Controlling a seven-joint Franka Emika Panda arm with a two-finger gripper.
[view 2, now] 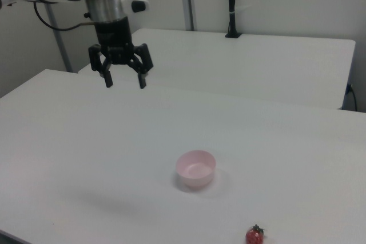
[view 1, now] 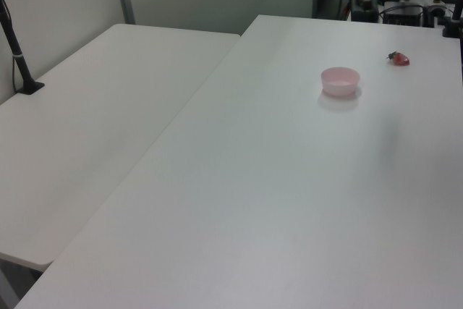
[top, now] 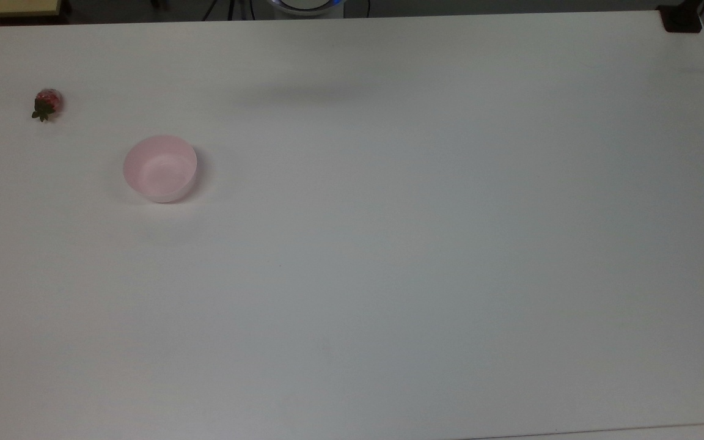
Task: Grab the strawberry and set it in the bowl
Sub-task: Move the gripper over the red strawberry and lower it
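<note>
The small red strawberry (top: 46,104) with its dark green cap lies on the white table near the top view's left edge, apart from the pale pink bowl (top: 160,168). The same strawberry (view 1: 398,58) is beyond the bowl (view 1: 340,80) in the left view. In the right view the strawberry (view 2: 254,235) lies at the bottom edge, with the bowl (view 2: 195,169) further in. My gripper (view 2: 124,82) hangs open and holds nothing, high above the table, well to the right view's left of the bowl.
A second white table (view 1: 87,121) adjoins this one, with a black post (view 1: 18,56) clamped on it. Another black clamp (top: 681,18) sits at the top view's upper right corner. The robot base (top: 306,5) stands at the table's far edge.
</note>
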